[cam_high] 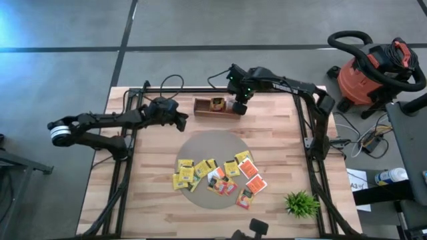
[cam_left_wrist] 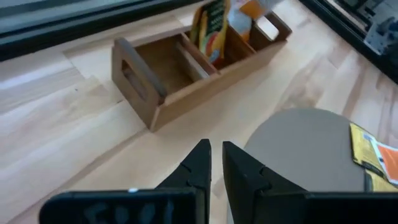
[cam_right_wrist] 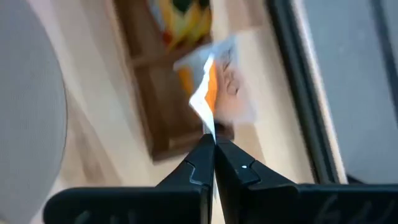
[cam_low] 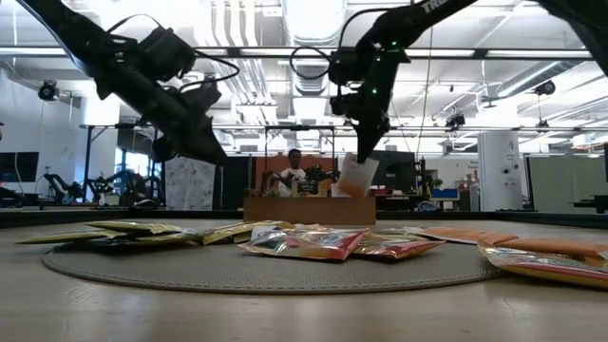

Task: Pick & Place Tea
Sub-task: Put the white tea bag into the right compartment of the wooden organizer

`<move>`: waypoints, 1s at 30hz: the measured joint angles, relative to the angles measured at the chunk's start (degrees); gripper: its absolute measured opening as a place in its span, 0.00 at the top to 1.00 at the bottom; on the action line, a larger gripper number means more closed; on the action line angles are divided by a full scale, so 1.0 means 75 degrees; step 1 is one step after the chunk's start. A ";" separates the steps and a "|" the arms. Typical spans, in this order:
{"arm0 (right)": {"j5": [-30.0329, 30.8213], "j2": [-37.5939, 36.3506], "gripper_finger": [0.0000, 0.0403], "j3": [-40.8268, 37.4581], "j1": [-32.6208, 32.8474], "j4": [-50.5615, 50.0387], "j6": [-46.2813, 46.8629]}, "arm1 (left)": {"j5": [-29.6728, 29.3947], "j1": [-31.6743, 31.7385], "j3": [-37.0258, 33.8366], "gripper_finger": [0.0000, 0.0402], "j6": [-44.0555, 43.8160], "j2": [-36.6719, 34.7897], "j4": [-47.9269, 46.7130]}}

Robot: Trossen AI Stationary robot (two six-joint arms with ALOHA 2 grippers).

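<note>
Right hand (cam_right_wrist: 214,144): pinched on one orange-and-white tea packet (cam_right_wrist: 219,81), held above the right end of the wooden tray (cam_high: 215,108); in the low view the packet hangs just over the tray's top edge
Left hand (cam_left_wrist: 214,163): holds nothing, fingers nearly pressed together with only a thin gap, raised above the counter (cam_high: 160,200) to the left of the tray, near the mat's rim
Tray: at the back of the counter, divided into compartments; one yellow packet (cam_left_wrist: 210,28) stands upright in a middle compartment, the left compartment bare
Loose tea (cam_high: 217,177): yellow, orange-red and a few white packets lie flat and partly overlapping on the front half of the round grey mat (cam_high: 212,141) and off its right edge on the counter
Plant (cam_high: 301,203): at the front right of the counter, apart from the mat
</note>
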 joint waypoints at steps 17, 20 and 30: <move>-0.0295 0.2240 0.98 0.2998 0.0129 -0.2465 -0.1042 | -0.0079 0.0064 0.0113 0.91 -0.0340 0.0445 -0.0003; -0.0179 0.2345 0.98 0.3349 0.0198 -0.2840 -0.0819 | -0.0082 0.0064 0.0111 0.91 -0.0388 0.0445 0.0017; -0.0124 0.2240 0.98 0.3767 0.0351 -0.3576 0.0085 | -0.0082 0.0061 0.0122 0.91 -0.0214 0.0445 0.0201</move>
